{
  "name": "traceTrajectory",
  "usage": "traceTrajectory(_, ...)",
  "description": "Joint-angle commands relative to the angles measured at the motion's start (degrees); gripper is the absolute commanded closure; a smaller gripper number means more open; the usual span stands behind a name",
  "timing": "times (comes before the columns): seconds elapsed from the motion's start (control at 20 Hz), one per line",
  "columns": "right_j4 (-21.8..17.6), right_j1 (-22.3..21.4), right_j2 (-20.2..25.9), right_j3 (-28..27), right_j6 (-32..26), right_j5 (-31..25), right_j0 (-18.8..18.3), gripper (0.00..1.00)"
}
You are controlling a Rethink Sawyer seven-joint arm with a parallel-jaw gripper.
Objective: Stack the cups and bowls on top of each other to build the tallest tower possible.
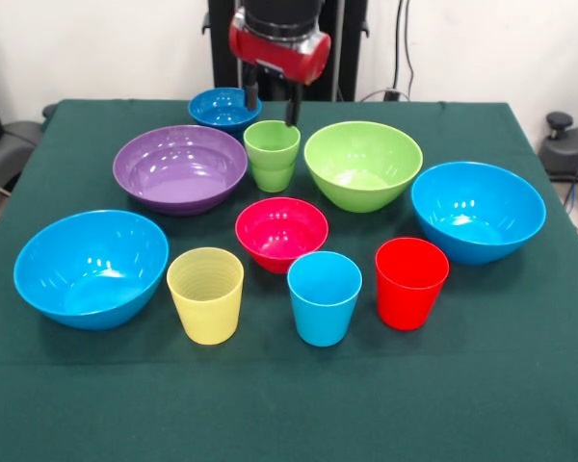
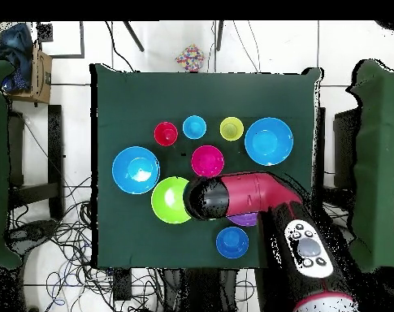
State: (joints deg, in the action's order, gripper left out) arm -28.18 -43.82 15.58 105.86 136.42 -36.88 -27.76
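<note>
My gripper [image 1: 273, 108] hangs open just above the green cup [image 1: 272, 154], one finger over each side of its rim. The lime-green bowl [image 1: 363, 164] stands right of the cup and the purple bowl [image 1: 180, 167] left of it. The small dark blue bowl [image 1: 224, 107] is behind. The pink-red bowl [image 1: 281, 231] is in the middle. The yellow cup [image 1: 205, 295], light blue cup [image 1: 324, 296] and red cup [image 1: 410, 282] stand in a front row. The large light blue bowls [image 1: 91, 268] [image 1: 478, 210] sit at either side. Nothing is stacked. In the overhead view the arm [image 2: 248, 195] hides the green cup.
All pieces stand upright and apart on the dark green tablecloth [image 1: 289, 404]. The table's front strip holds nothing. Chairs and cables lie around the table [image 2: 110, 89] in the overhead view.
</note>
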Motion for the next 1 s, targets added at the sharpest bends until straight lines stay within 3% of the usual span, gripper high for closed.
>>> traceTrajectory(0.05,-6.92,8.52,0.9,-5.78,-7.06,-1.4,2.76,0.0)
traceTrajectory(0.15,-7.91,10.45,-0.3,-7.21,-5.71,-1.74,3.7,0.0)
traceTrajectory(0.6,-11.68,18.7,-3.34,-9.23,-1.02,6.26,5.19,0.0)
traceTrajectory(1.0,-13.1,23.67,-5.24,-12.68,0.19,8.07,6.31,0.0)
